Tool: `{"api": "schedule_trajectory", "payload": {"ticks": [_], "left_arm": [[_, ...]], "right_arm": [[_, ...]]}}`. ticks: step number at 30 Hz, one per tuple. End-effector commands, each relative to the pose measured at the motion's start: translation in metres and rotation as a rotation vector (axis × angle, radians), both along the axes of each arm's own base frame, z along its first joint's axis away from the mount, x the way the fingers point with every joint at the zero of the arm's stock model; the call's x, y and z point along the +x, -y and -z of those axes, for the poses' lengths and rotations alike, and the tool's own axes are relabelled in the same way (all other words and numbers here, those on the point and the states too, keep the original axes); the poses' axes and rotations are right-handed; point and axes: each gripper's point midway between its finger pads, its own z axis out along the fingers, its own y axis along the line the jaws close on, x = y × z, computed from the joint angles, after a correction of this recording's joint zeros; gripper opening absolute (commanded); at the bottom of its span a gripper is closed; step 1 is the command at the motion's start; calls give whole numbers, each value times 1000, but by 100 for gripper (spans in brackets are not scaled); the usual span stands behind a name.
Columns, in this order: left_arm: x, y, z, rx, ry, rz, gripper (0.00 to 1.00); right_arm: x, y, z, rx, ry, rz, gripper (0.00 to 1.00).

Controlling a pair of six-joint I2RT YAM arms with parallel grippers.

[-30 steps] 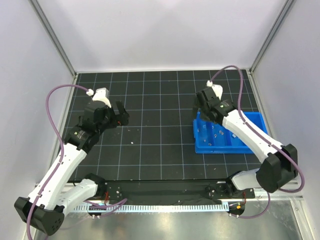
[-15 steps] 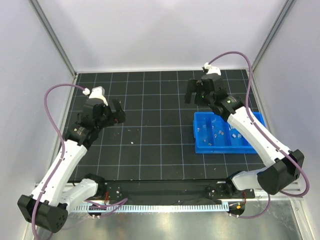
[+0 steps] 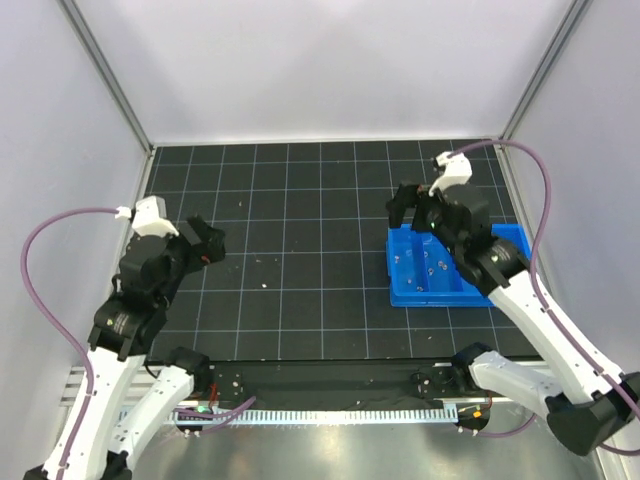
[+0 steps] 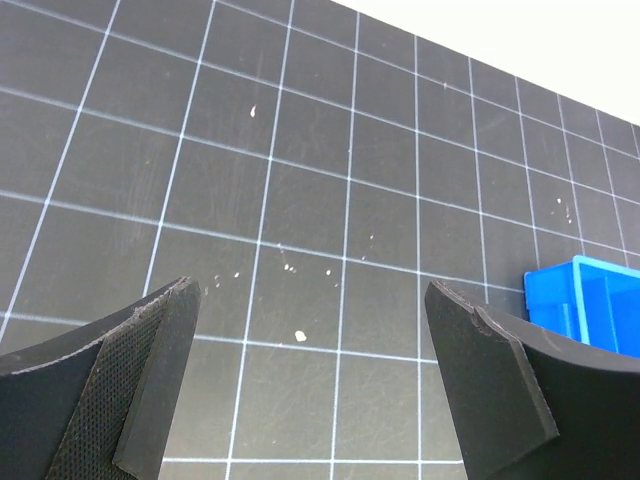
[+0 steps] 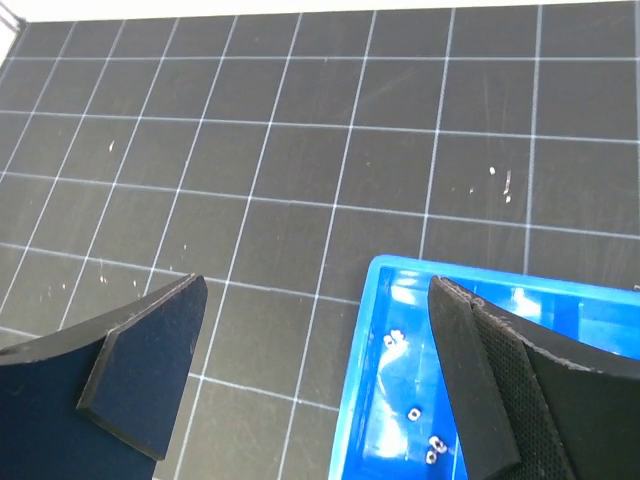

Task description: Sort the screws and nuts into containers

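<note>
Since half a second ago the left gripper [image 3: 212, 243] has drawn back toward the near left, and the right gripper [image 3: 410, 212] has risen over the tray's far-left corner. Left jaws wide, nothing between them. Ahead of them, pale loose bits [image 4: 299, 336] lie scattered on the grid mat [image 3: 320, 200], too small to tell screws from nuts. Right of centre, the blue containers [image 3: 402, 297], with ring-like nuts [image 5: 412, 411] in the compartment by the left wall. Right jaws wide, empty.

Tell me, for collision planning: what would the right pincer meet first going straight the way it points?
The right pincer would likely meet the tray at its left rim, or the mat just beside it; depth is unclear.
</note>
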Motion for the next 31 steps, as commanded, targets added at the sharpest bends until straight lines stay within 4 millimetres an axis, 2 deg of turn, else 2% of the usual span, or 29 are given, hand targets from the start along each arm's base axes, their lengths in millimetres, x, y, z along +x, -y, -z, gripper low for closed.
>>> {"api": "schedule_trajectory", "payload": {"ticks": [1, 3, 4, 7, 13, 21, 31], "left_arm": [[-8, -9, 21, 1, -24, -39, 100], [-15, -9, 21, -8, -7, -26, 100], [-18, -10, 26, -6, -11, -25, 100], [-25, -13, 26, -13, 20, -32, 100], [-32, -22, 31, -23, 70, -65, 100], [-35, -23, 37, -17, 62, -66, 100], [-32, -22, 43, -5, 35, -64, 100]], "right_arm": [[-6, -4, 15, 25, 55, -45, 99], [-12, 1, 26, 28, 56, -31, 100], [-16, 3, 45, 29, 22, -19, 100], [-23, 5, 63, 44, 12, -24, 100], [-25, 11, 58, 41, 40, 1, 100], [-17, 7, 70, 10, -26, 1, 100], [-11, 9, 69, 3, -20, 29, 99]]}}
